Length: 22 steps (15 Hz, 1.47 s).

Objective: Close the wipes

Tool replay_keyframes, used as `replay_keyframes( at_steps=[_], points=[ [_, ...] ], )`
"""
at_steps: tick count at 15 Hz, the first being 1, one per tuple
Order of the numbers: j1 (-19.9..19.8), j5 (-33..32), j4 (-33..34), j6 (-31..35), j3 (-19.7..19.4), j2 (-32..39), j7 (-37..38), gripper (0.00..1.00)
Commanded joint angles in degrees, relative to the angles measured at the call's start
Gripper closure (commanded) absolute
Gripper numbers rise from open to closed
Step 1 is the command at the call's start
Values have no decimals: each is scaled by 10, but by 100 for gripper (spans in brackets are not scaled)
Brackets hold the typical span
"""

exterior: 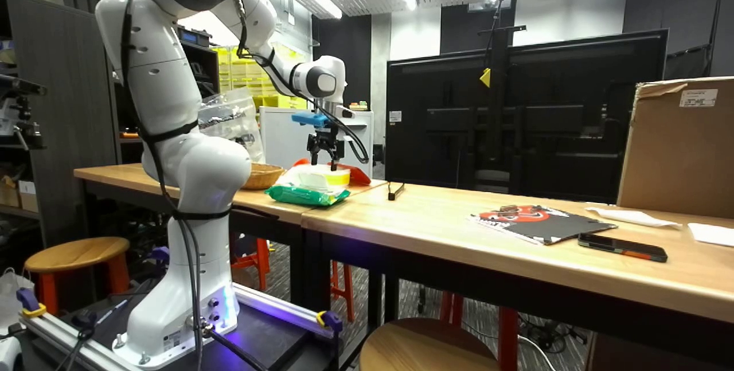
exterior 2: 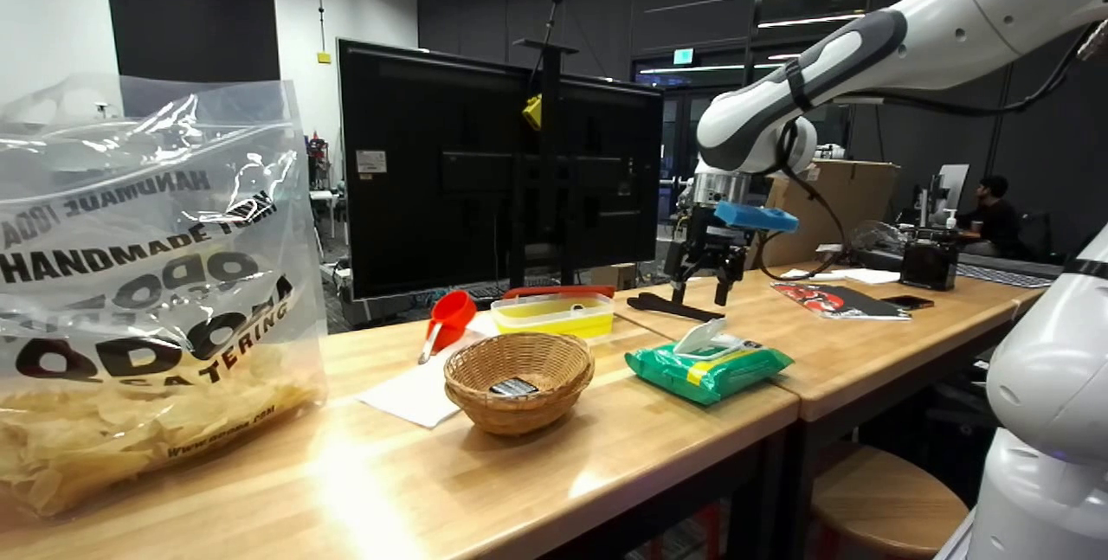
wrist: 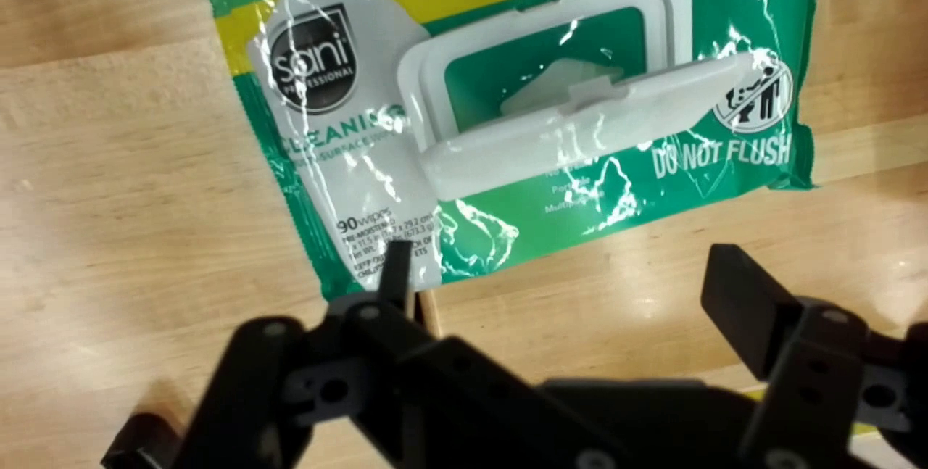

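Note:
The wipes are a soft green pack with a yellow stripe, lying flat on the table in both exterior views point(exterior: 308, 195) point(exterior 2: 714, 376) and in the wrist view point(wrist: 500, 237). Their white flip lid point(wrist: 580, 139) stands open, tilted up from its hinge, and also shows raised in an exterior view point(exterior 2: 703, 336). The white frame around the opening is exposed. My gripper point(wrist: 562, 255) is wide open and empty. It points down above the table and pack, apart from the lid, in both exterior views point(exterior: 324, 163) point(exterior 2: 700, 296). One fingertip overlaps the pack's corner in the wrist view.
A wicker basket point(exterior 2: 519, 404), a clear-and-yellow container point(exterior 2: 554, 319) and a red scoop point(exterior 2: 450, 318) stand near the pack. A black bar-like item point(exterior 2: 673, 307) lies behind it. A chip bag point(exterior 2: 156, 300) stands at the table's end. A magazine point(exterior: 539, 223) and phone point(exterior: 622, 246) lie farther along.

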Motion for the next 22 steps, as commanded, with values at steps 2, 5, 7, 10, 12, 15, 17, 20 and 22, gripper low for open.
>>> replay_keyframes(
  at_steps=[2,5,7,10,12,15,17,20,22],
  points=[
    [-2,-53,18,-34,35,5,28,0],
    [-3,-80,23,-49,46,4,35,0],
    [0,-83,27,-55,46,1,25,0],
    [4,-74,24,-36,40,-1,9,0],
    [8,-59,19,-19,34,0,-10,0],
    [13,-47,7,19,27,3,-43,0],
    [15,-32,-3,42,22,7,-59,0],
    [18,-10,-21,67,16,13,-77,0],
    [19,1,-31,80,15,15,-84,0]
  ],
)
